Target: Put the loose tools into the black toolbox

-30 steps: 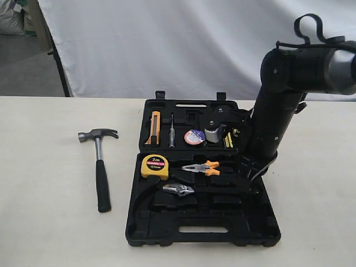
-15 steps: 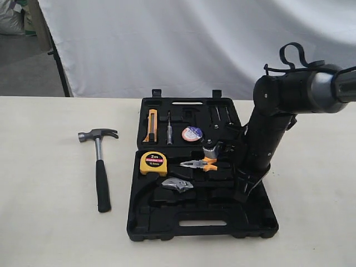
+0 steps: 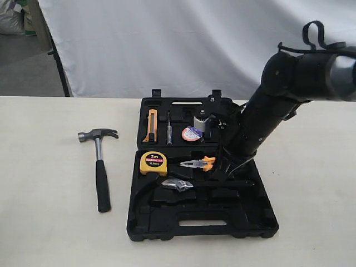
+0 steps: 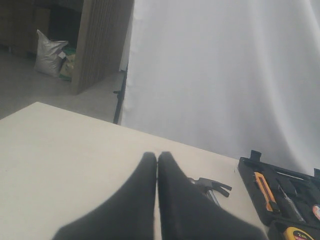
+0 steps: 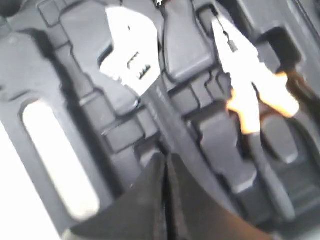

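Note:
The claw hammer (image 3: 100,167) lies loose on the table, left of the open black toolbox (image 3: 161,225). Its steel head (image 4: 212,186) shows just past my left gripper (image 4: 157,155), which is shut and empty. The adjustable wrench (image 3: 178,184) lies in the toolbox's near half, silver head to the left. My right gripper (image 5: 163,157) hovers shut over that half, its tips right beside the wrench's black shaft. The wrench head (image 5: 129,60) is clear of the fingers, and nothing shows between them.
A yellow tape measure (image 3: 154,162) and orange-handled pliers (image 3: 199,163) sit in the near half. The far half holds a utility knife (image 3: 152,125), a screwdriver (image 3: 169,130) and a tape roll (image 3: 192,134). The right arm (image 3: 261,117) leans over the case's right side.
The right arm dipped toward the case's near half, then drew back up toward the far half. The wrench and case shifted slightly. The hammer has not moved.

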